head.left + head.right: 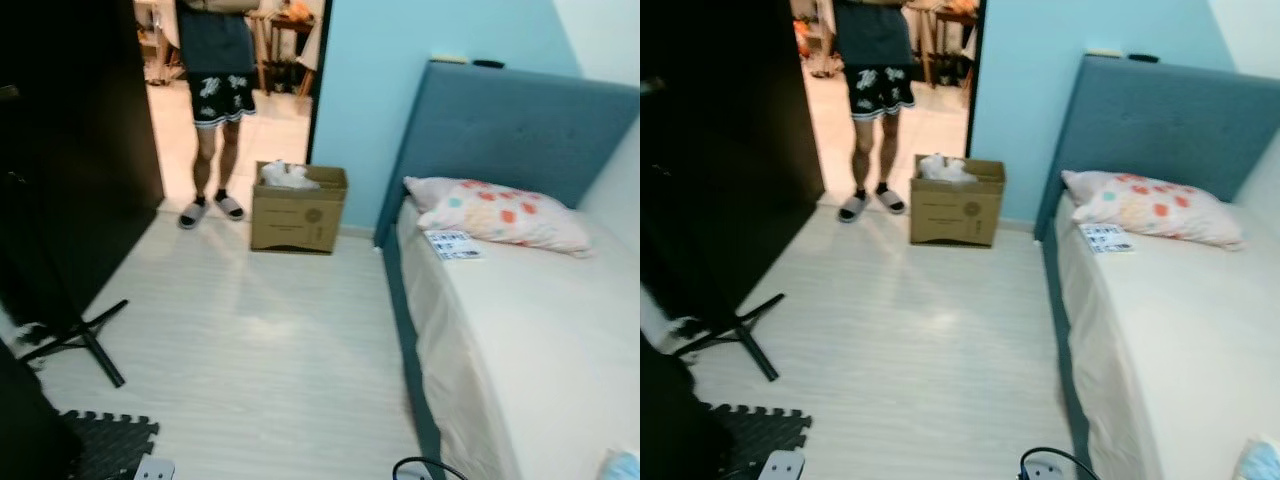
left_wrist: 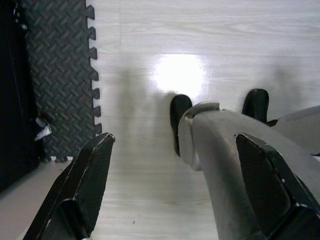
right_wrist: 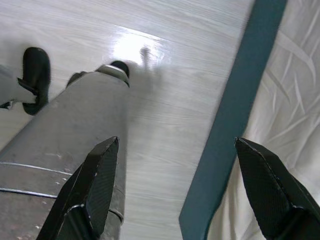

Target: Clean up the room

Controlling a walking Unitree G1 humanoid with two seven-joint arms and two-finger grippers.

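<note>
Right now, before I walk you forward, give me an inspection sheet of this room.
Surface: pale wood floor, bare in the middle.
Job's things: cardboard box by the blue wall, white stuff at its top; printed packet on the bed beside the pillow.
Clutter: black foam mat and a stand's black legs on the left.
Grippers: left gripper and right gripper both open, hanging over the floor, holding nothing.
Cables: black cable loop on my own right arm.
Surroundings: person standing in the doorway; dark wardrobe on the left.
</note>
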